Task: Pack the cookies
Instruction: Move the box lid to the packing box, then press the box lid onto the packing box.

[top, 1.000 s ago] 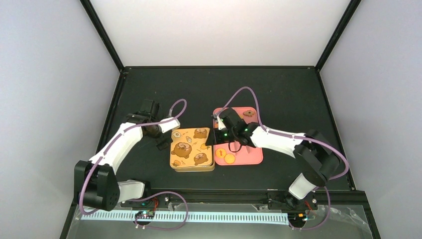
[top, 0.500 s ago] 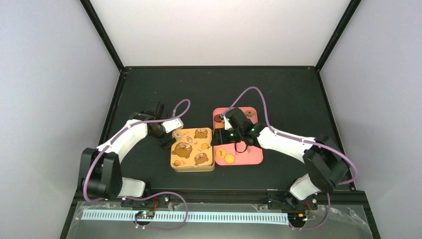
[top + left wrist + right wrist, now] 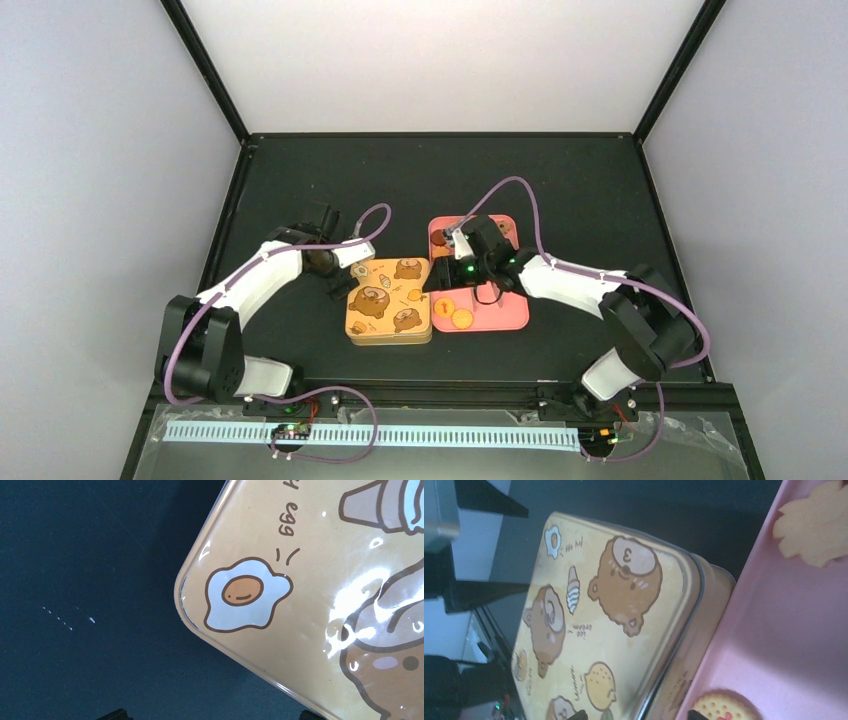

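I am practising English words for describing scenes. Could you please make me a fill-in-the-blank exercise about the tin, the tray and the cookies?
1. The round cookies lie on a ___ tray.
2. In the top view, the yellow tin stands directly to the ___ of that tray.
3. The lid of the tin is printed with brown cartoon ___.
4. In the left wrist view, the drawing at the lid's corner shows a fried ___.

Missing words: pink; left; bears; egg.
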Controlling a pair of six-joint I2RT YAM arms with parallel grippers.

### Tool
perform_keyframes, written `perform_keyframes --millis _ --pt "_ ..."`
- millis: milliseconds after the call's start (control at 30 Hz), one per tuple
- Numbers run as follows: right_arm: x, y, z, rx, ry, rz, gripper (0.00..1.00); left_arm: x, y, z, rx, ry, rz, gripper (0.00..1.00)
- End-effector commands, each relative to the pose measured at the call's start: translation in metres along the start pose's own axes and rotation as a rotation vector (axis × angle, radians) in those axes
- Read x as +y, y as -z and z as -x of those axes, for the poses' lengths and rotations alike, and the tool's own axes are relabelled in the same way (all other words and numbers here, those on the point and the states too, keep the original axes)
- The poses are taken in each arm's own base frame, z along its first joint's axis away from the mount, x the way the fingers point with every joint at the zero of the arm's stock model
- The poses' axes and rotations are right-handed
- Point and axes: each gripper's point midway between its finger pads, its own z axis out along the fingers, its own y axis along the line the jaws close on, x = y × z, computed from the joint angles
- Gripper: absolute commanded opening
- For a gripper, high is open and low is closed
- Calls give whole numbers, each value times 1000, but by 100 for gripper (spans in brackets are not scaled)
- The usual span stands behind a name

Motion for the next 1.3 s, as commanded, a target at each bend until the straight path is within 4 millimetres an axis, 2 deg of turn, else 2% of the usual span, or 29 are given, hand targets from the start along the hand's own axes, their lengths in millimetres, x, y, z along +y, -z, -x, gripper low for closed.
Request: perform_keyframes --millis 0,67,133,200,300,433,600,667,800,933,1033,1133,1167,1267 --pt "17 19 28 -77 74 -17 45 -3 -2 8 -25 -1 1 90" --pt "32 31 36 -111 95 12 33 -4 -1 10 -34 -4 2 90" --pt "46 33 36 -104 103 72 22 -5 -1 11 -35 -9 2 90" --pt "55 28 30 -71 110 117 15 -5 0 13 -37 -11 3 90" --pt "55 13 12 -5 115 133 7 -6 0 14 -34 -13 4 90" --pt "38 -5 -21 78 79 144 5 -5 2 15 -32 -16 9 90" --pt "-8 -24 -61 171 26 56 2 -4 4 15 -24 -13 12 90" --pt "-21 -28 -70 186 12 16 1 -4 7 17 -32 -11 10 90" --pt "-25 -20 -69 152 18 -15 1 -7 11 20 -51 -15 -3 90" --pt "-17 -13 -56 128 43 -30 1 -8 7 18 -29 -13 -5 90" --pt "-10 -13 -49 131 61 -21 2 -5 12 13 -10 -13 17 91" --pt "-1 -13 -38 120 81 -15 2 1 26 7 -1 -31 52 93" --pt "-1 -14 -38 123 84 -17 2 4 39 7 -22 -39 82 94" --pt "-4 -19 -39 140 82 -22 2 9 61 3 -29 -59 115 98"
